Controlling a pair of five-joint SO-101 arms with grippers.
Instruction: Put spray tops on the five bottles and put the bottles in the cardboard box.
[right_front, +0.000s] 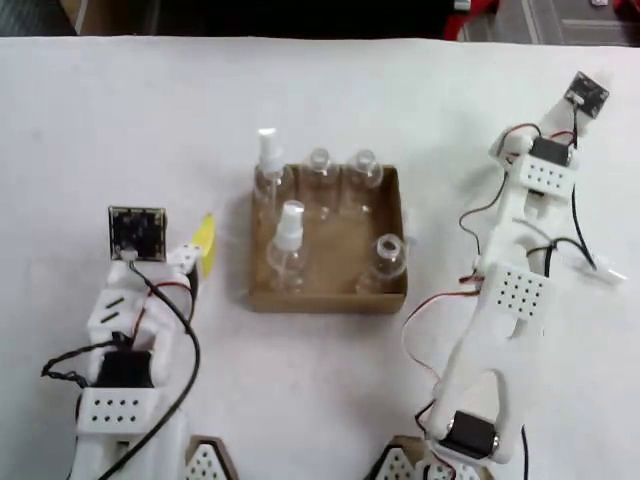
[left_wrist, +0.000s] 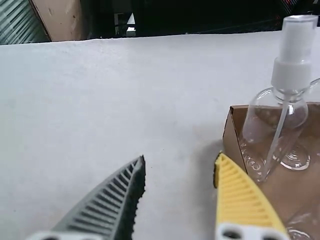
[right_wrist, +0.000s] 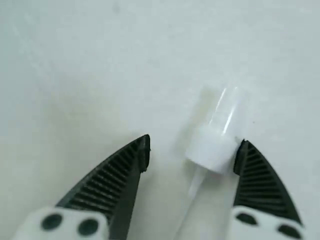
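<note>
Here the cardboard box (right_front: 330, 300) holds all five bottles upright: a capped bottle (right_front: 268, 175) in a far corner, a second capped bottle (right_front: 287, 250) near the front wall, and three open-necked bottles (right_front: 390, 258). The left gripper (left_wrist: 180, 161) sits just beside the box, fingers spread around nothing. Well apart from the box's other side, the right gripper (right_wrist: 193, 145) has its fingers spread around a loose spray top (right_wrist: 210, 150) lying on the table (right_wrist: 75, 60), cap against one finger.

Left claw (left_wrist: 180, 160), right claw (right_wrist: 194, 143), both agape
</note>
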